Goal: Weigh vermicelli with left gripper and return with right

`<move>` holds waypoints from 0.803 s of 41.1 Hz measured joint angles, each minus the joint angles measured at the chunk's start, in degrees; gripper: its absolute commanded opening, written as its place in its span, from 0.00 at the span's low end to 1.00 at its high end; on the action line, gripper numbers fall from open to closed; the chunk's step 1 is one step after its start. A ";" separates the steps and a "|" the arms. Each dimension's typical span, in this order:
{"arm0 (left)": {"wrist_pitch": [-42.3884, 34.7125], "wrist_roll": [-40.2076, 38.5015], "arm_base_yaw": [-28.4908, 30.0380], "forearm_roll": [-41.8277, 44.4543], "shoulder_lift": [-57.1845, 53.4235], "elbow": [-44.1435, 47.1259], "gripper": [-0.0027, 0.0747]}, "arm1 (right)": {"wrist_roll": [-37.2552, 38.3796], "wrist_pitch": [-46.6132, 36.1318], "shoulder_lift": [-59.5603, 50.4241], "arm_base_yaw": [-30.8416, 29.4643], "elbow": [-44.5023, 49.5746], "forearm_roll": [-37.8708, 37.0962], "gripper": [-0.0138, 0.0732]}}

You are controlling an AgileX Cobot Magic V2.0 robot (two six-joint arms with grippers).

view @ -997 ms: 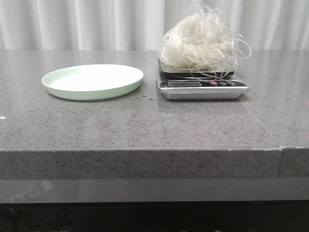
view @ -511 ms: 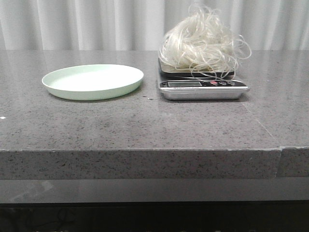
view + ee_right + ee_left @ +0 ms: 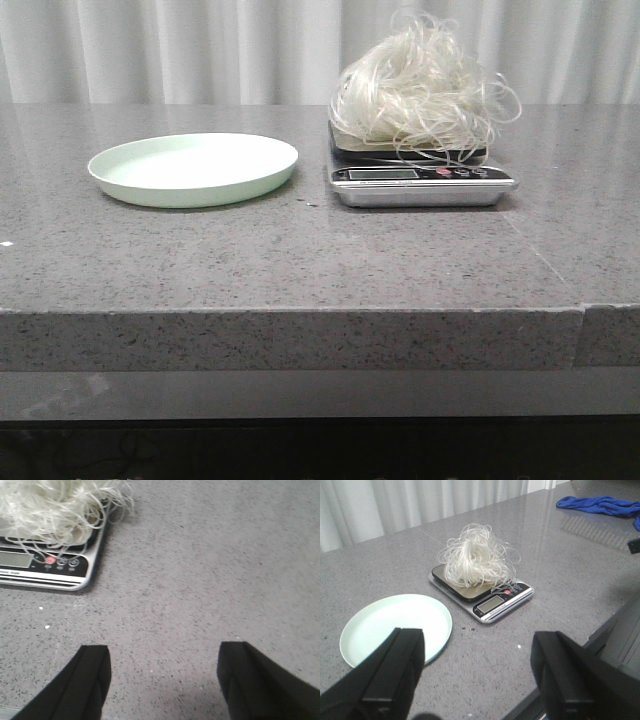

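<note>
The vermicelli (image 3: 420, 88), a fluffy white clump, lies on the silver kitchen scale (image 3: 420, 180) at the back right; it also shows in the left wrist view (image 3: 476, 564) and the right wrist view (image 3: 55, 507). The pale green plate (image 3: 193, 167) sits empty to the scale's left and shows in the left wrist view (image 3: 395, 630). Neither gripper shows in the front view. My left gripper (image 3: 477, 662) is open and empty, back from the plate and the scale (image 3: 495, 602). My right gripper (image 3: 165, 677) is open and empty over bare counter beside the scale (image 3: 50, 565).
The grey stone counter has a front edge (image 3: 300, 312) near me. A blue cloth (image 3: 600, 505) lies far off on the counter in the left wrist view. White curtains hang behind the counter.
</note>
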 measured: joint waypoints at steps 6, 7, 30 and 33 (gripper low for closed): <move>0.11 0.00 0.00 0.00 -1.77 1.87 0.70 | -0.31 -1.69 3.23 4.00 -1.76 0.00 0.79; 0.11 0.00 0.00 0.00 -1.77 1.99 0.70 | -0.31 -1.87 4.11 4.91 -2.43 0.00 0.79; 0.11 0.00 0.00 0.00 -1.77 2.07 0.70 | -0.41 -9.89 30.83 14.60 -22.96 0.13 0.79; 0.11 0.00 0.00 0.00 -1.77 2.07 0.70 | -0.41 -9.89 34.56 14.60 -26.18 0.13 0.79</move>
